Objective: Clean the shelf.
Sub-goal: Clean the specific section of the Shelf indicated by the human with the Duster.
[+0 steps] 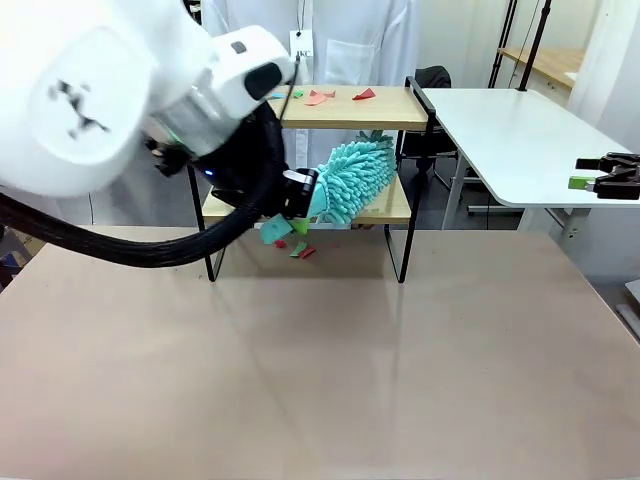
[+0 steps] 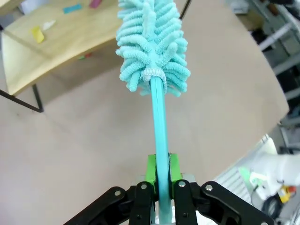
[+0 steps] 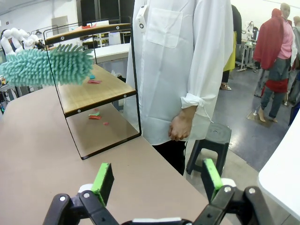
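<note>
Your left end effector (image 2: 160, 169) grips the soft duster (image 2: 151, 47) by its stiff handle; right end effector (image 3: 158, 177) gapes; shelf (image 1: 392, 110) is rigid.

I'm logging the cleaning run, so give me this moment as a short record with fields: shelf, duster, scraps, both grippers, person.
shelf: two boards, on the table
duster: teal, head by the lower board, contact unclear
scraps: on the top board and on the table under the shelf
left gripper: shut on duster handle
right gripper: open, empty
person: standing behind the shelf
</note>
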Controlling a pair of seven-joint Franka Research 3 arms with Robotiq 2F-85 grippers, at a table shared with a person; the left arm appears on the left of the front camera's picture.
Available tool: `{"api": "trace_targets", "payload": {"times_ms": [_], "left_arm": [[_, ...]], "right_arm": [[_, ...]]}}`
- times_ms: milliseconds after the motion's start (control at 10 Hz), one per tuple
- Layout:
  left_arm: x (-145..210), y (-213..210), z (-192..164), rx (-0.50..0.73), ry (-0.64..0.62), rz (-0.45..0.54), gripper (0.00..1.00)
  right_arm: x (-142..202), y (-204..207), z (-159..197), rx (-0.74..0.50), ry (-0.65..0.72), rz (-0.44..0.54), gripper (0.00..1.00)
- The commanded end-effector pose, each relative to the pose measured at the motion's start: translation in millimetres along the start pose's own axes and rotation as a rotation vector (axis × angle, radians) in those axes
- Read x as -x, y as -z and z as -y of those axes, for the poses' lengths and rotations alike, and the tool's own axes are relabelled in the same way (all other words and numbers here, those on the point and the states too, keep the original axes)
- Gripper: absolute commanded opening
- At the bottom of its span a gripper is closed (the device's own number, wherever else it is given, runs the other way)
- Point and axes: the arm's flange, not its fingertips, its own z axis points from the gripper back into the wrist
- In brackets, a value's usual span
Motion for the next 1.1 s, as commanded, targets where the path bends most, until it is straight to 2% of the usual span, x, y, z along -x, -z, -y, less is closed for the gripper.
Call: {"api": "trace_targets", "payload": {"times_ms": [0, 400, 1000], "left_arm": [[-16, 29, 24, -0.058, -0.062, 0.020, 0.13], [-33, 81, 60, -0.115, -0.175, 0.086, 0.13], [-44, 117, 85, -0.122, -0.264, 0.176, 0.13]], "right_arm": [[-4, 1, -1, 0.000, 0.011, -0.012, 1.00], [-4, 1, -1, 0.000, 0.011, -0.012, 1.00], [-4, 1, -1, 0.000, 0.011, -0.012, 1.00]]}}
